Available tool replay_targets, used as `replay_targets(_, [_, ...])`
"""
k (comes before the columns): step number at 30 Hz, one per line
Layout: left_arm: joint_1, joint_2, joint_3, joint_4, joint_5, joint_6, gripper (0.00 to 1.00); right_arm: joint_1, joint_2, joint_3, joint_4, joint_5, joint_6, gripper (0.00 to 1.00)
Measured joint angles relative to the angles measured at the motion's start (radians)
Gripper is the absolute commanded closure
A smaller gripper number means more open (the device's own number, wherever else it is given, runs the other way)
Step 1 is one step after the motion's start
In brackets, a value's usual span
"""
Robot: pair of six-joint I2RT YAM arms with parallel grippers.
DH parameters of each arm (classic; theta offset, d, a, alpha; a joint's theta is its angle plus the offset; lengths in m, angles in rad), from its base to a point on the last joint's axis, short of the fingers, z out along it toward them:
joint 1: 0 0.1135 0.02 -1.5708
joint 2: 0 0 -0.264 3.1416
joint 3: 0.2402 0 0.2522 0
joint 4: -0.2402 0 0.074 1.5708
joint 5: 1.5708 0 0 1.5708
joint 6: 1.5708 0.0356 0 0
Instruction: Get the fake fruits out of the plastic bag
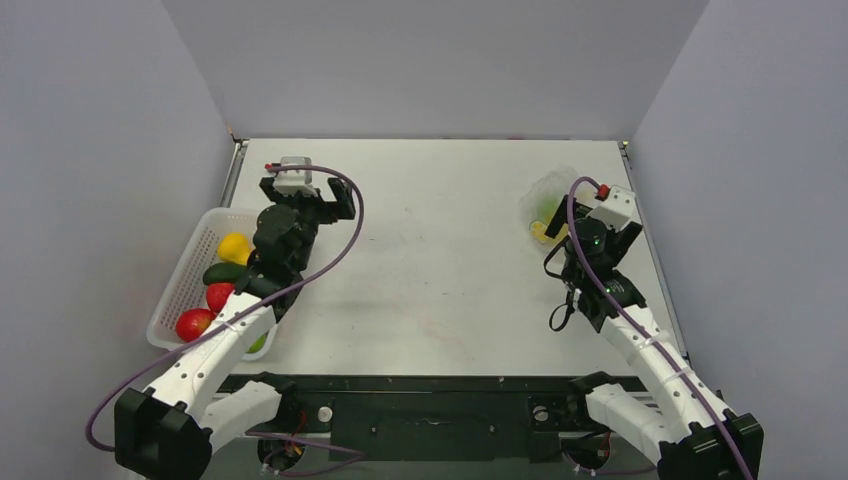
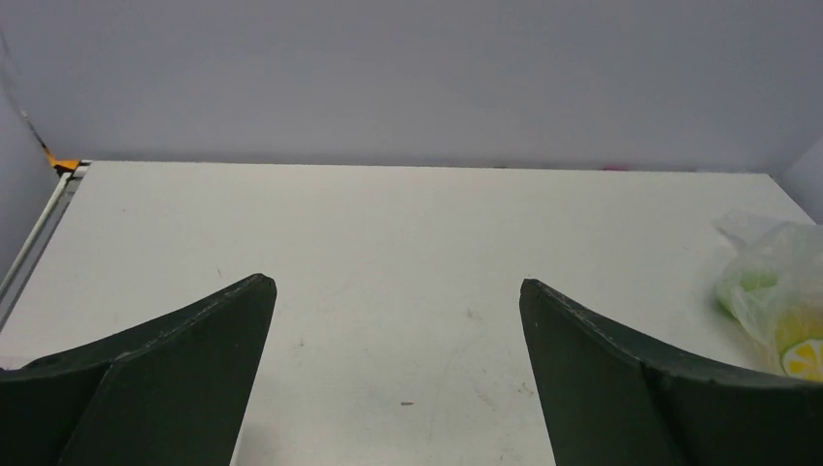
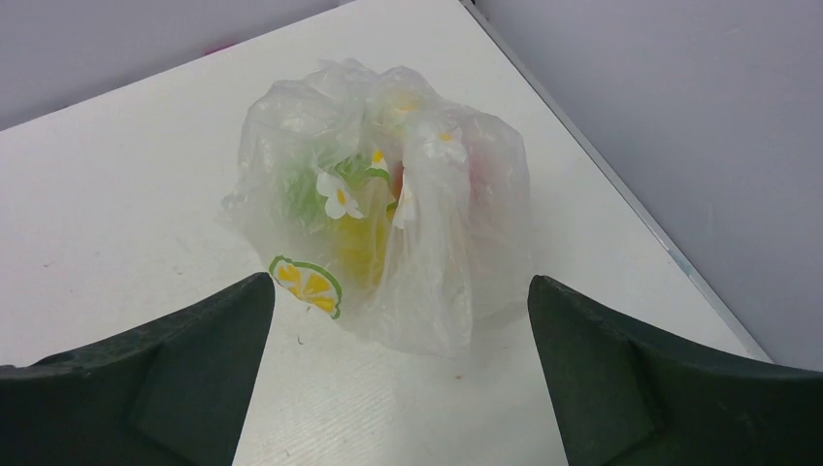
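The plastic bag (image 3: 388,204), clear film printed with lime slices and white flowers, sits bunched on the table at the far right (image 1: 548,200). Inside it, fake fruits show dimly: a yellow one (image 3: 361,245), a green one (image 3: 301,194) and a reddish one (image 3: 485,165). My right gripper (image 3: 400,282) is open and empty, its fingertips well above the table, higher than the bag. My left gripper (image 2: 396,283) is open and empty above bare table beside the basket (image 1: 305,197). The bag shows at the right edge of the left wrist view (image 2: 776,291).
A white lattice basket (image 1: 165,310) at the left table edge holds a yellow fruit (image 1: 234,247), a dark green one (image 1: 222,272), two red ones (image 1: 218,295) and a green one (image 1: 258,343). Grey walls enclose the table; its right edge (image 3: 621,194) runs close to the bag.
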Motion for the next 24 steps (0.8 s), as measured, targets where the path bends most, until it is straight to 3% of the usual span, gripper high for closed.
replay_targets(11, [-0.169, 0.035, -0.009, -0.035, 0.031, 0.122, 0.05, -0.004, -0.028, 0.000, -0.016, 0.027, 0.099, 0.00])
replay_targets(18, [-0.225, 0.074, -0.009, -0.083, 0.039, 0.135, 0.05, -0.119, -0.010, 0.000, -0.027, -0.027, 0.192, 0.00])
replay_targets(24, [-0.225, 0.107, -0.001, -0.110, 0.066, 0.129, 0.05, -0.211, 0.043, 0.011, -0.044, -0.076, 0.173, 0.00])
